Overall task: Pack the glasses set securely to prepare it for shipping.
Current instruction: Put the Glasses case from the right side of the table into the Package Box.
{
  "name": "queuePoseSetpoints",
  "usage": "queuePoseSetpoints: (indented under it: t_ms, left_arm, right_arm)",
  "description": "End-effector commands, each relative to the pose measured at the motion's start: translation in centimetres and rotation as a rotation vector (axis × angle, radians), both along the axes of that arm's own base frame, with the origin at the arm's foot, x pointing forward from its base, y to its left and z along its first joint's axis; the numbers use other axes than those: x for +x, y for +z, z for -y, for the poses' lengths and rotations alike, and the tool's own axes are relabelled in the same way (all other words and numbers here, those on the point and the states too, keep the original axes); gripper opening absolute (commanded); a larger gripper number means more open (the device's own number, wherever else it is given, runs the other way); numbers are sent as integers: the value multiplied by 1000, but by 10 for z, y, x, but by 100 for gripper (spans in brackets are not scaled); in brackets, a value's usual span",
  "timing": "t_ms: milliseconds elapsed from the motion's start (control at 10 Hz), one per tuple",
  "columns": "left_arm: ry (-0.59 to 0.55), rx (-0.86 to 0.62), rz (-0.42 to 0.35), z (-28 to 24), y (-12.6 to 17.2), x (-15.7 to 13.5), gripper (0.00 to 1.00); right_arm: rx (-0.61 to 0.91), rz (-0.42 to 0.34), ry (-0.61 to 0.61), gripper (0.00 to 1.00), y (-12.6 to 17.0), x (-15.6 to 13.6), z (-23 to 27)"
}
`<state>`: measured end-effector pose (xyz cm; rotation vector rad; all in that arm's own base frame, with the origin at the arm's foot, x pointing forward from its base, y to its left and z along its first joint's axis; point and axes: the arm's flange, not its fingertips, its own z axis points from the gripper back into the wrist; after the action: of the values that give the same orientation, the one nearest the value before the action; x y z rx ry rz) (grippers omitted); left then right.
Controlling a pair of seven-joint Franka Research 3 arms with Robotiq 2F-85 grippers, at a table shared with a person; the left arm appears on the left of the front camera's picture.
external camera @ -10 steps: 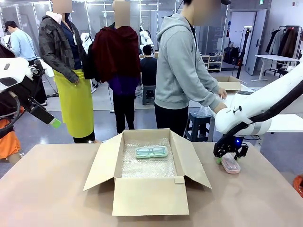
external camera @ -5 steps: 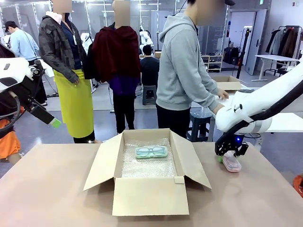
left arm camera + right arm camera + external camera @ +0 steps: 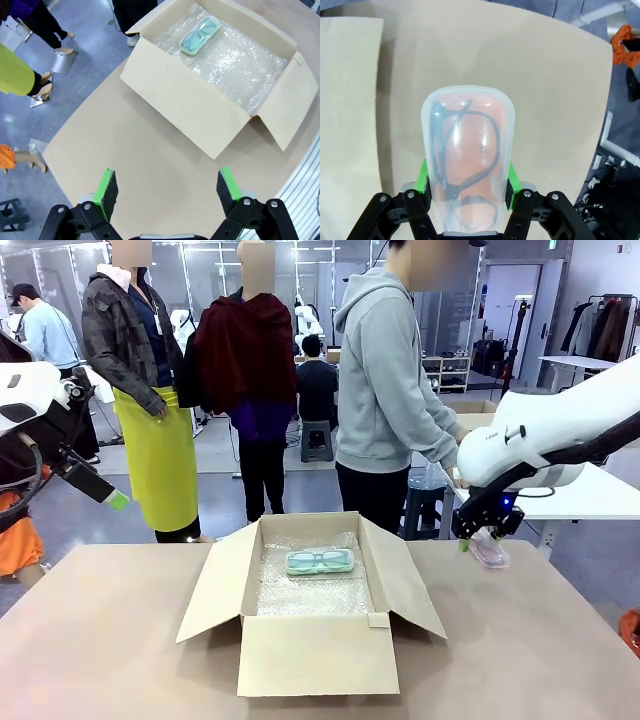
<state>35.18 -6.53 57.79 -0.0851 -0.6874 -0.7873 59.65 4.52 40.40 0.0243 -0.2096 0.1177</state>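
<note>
box: open cardboard box [image 3: 305,652] on table [image 3: 110,640], flaps out, lined with bubble wrap [image 3: 312,592] | inside: mint-green case [image 3: 320,561] with green frames, flat at far end | right gripper [image 3: 468,182]: clamped on pinkish case [image 3: 490,553], in the air right of box | left gripper [image 3: 167,186]: fingers spread wide, empty

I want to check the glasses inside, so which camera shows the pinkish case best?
The right wrist view: the pinkish case sits close up, gripped between the right hand's green pads, dark frames visible inside. The front view shows it small, held above the table. The left wrist view looks at the box.
</note>
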Motion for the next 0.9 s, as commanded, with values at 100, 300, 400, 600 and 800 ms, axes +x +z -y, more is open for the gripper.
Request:
queuePoseSetpoints:
  t_ms: [100, 300, 400, 600, 800]
  left_arm:
    - [-5, 6, 7, -2, 0, -1, 100]
    - [-5, 6, 7, -2, 0, -1, 100]
    - [-5, 6, 7, -2, 0, -1, 100]
    - [-5, 6, 7, -2, 0, -1, 100]
    - [-5, 6, 7, -2, 0, -1, 100]
  right_arm:
    - [0, -2, 136, 51, 11, -21, -13]
    - [-27, 29, 474, 51, 44, -35, -49]
    - [-124, 41, 628, 51, 58, -39, -71]
    - [-165, 63, 908, 51, 76, -39, -118]
    - [-205, 46, 1161, 51, 87, -31, -169]
